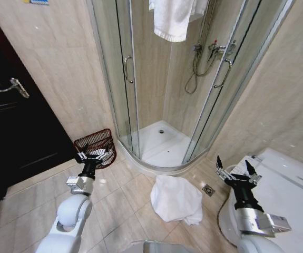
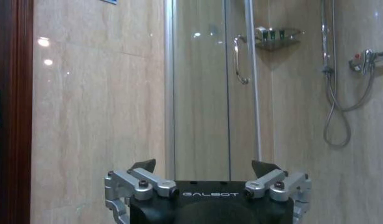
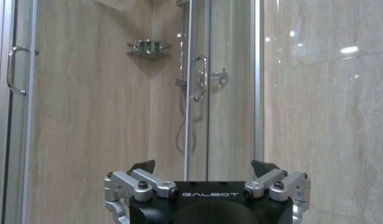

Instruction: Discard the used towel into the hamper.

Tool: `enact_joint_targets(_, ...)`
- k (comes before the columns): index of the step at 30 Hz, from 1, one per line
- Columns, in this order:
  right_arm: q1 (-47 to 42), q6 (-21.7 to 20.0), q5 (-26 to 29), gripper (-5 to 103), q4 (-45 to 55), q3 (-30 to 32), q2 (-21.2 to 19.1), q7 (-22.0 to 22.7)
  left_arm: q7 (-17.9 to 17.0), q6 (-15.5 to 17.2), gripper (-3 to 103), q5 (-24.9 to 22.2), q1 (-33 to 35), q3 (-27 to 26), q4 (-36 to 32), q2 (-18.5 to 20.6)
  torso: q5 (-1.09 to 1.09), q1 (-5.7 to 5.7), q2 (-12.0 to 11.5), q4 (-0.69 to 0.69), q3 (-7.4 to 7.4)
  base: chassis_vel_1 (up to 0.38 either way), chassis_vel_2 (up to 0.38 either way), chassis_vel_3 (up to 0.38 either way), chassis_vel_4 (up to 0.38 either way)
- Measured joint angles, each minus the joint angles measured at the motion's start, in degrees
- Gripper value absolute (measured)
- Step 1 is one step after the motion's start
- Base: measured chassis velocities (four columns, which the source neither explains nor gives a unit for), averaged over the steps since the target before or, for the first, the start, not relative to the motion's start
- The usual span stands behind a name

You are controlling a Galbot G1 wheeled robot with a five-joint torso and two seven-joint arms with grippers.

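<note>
Nearest you, both arms are raised and empty: your left claw (image 1: 94, 153) hangs spread open just in front of the hamper (image 1: 95, 146), your right claw (image 1: 235, 170) spread open beside the toilet (image 1: 291, 192). Your used towel (image 1: 175, 199) lies crumpled on the floor tiles between the arms, near the shower stall (image 1: 162, 142) threshold and well apart from the hamper against the wall. I judge you're at the very first step, with nothing grasped. Your next move calls for lowering a claw onto the towel's bunched folds.
</note>
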Motion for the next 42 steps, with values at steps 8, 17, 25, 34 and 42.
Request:
enact_joint_targets(8, -0.5, 0.6, 0.3, 100, 0.0, 0.2, 0.0, 0.0, 0.0, -0.2, 100, 0.1, 0.4, -0.2, -0.3, 0.0, 0.00, 0.53, 1.2, 0.00, 0.67, 0.000, 0.000, 0.000, 0.000)
enact_joint_targets(17, -0.3, 0.6, 0.4, 100, 0.0, 0.1, 0.0, 0.0, 0.0, -0.9, 100, 0.3, 1.1, -0.3, -0.5, 0.0, 0.00, 1.16, 2.6, 0.00, 1.46, 0.000, 0.000, 0.000, 0.000)
enact_joint_targets(25, -0.4, 0.6, 0.2, 100, 0.3, 0.0, 0.0, -0.1, 0.0, -0.9, 100, 0.0, 0.9, -0.7, -0.5, 0.3, 0.00, 1.67, 3.8, 0.00, 2.16, 0.000, 0.000, 0.000, 0.000)
enact_joint_targets(34, -0.3, 0.5, -0.2, 100, 0.4, 0.0, 0.0, -0.1, 0.0, -0.9, 100, -0.1, 0.5, -0.8, -0.6, 0.4, 0.00, 2.46, 5.6, 0.00, 3.12, 0.000, 0.000, 0.000, 0.000)
enact_joint_targets(42, -0.4, 0.5, -0.2, 100, 0.3, 0.1, 0.0, -0.2, 0.1, -0.8, 100, -0.1, 0.6, -0.8, -0.9, 0.3, 0.00, 3.05, 7.0, 0.00, 3.93, 0.000, 0.000, 0.000, 0.000)
